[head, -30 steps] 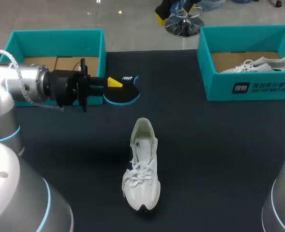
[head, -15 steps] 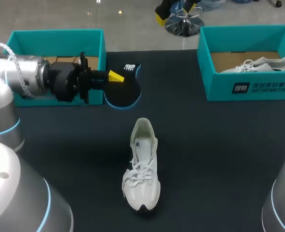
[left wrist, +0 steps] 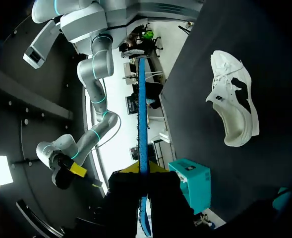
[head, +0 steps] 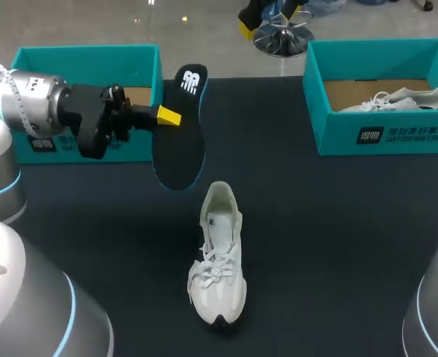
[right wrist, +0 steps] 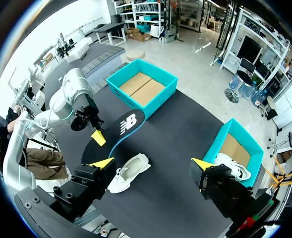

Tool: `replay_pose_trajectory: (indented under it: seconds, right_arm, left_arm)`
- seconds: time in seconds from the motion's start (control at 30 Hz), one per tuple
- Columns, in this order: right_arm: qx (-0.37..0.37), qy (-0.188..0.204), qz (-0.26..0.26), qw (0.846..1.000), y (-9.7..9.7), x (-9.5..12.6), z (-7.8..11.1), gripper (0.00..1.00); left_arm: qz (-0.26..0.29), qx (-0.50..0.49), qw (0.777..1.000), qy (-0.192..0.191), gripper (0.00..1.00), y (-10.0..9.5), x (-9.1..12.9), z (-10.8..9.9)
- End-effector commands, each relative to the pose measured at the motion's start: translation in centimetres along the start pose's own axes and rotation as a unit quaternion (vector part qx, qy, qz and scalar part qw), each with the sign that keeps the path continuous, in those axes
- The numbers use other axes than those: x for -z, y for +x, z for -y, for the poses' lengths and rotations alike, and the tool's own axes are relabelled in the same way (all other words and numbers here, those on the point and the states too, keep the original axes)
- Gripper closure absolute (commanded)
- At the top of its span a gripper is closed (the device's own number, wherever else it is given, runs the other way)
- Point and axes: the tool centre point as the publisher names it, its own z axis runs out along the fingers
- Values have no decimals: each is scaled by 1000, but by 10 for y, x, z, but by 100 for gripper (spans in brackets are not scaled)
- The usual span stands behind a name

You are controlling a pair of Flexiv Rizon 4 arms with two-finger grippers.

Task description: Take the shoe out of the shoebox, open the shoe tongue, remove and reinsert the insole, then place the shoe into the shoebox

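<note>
White shoe point(head: 217, 256) lies nearest on the dark table point(head: 330, 245), toe toward the robot and heel opening facing away. Its laces look done up. Whether the tongue is pulled back I cannot quite tell from above, though the mouth reads as open and pale inside, with no insole in it.

Just beyond the heel hangs the black insole point(head: 180, 130), clear of the table and tilted. Its broad forefoot end is low, near the shoe's collar, and its logo end is raised toward the far side. The left gripper point(head: 163, 117) is clamped on the insole's side edge about mid-length. In the left wrist view the insole point(left wrist: 142, 109) runs edge-on as a thin blue line straight out from between the yellow tips point(left wrist: 143, 171), with the shoe point(left wrist: 235, 109) off to one side. Held that way, forefoot first and roughly in line with the shoe, it seems set up to be fed back into the opening.

The right gripper point(right wrist: 150, 163) hangs high over the table, fingers spread wide and holding nothing, probably kept free to steady the shoe.

Farthest off, the empty shoebox point(head: 85, 53) stands behind the left gripper, where the shoe should finish. The other shoebox point(head: 382, 134) holds a second shoe point(head: 397, 99).
</note>
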Motion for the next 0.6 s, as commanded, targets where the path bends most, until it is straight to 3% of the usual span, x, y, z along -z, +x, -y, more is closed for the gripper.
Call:
replay_pose_trajectory:
  seconds: [0.03, 0.17, 0.37, 0.6]
  right_arm:
    - [-1, 1, 0, 1000, 0, 0, -1, 0]
    - [-1, 1, 0, 1000, 0, 0, -1, 0]
    - [-1, 1, 0, 1000, 0, 0, -1, 0]
    - [-1, 1, 0, 1000, 0, 0, -1, 0]
  left_arm:
    - [-2, -12, 1000, -16, 100, 8, 2, -12]
    - [-10, -25, 999, -36, 100, 11, 5, -28]
    - [-16, -53, 998, -33, 100, 10, -3, -43]
    - [-29, -74, 995, -56, 100, 7, -4, -50]
